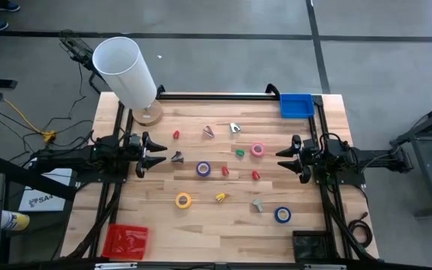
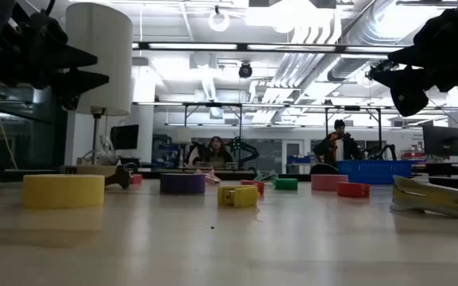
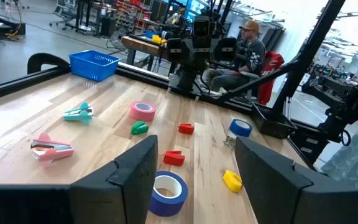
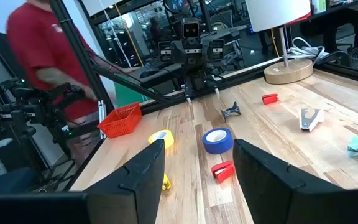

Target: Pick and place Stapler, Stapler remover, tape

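1. Left gripper (image 1: 144, 152) has its fingers spread, holding nothing, hovering at the table's left side, well apart from the purple ring-shaped tape roll (image 1: 203, 169).
2. Right gripper (image 1: 289, 157) is spread and empty too, on the far side of that purple roll.
3. Pink tape ring (image 1: 257, 149) sits toward the right gripper from it, yellow ring (image 1: 183, 199) near its front, blue ring (image 1: 283, 214) farther off.
4. Small red staplers (image 1: 255, 175) lie just beside the purple roll on the light wooden table (image 1: 201, 225).

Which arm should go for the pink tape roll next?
Right, probably. The pink tape roll lies on the right half of the table, close to the open right gripper. The left gripper, also open, waits across the table, with the purple roll nearer it.
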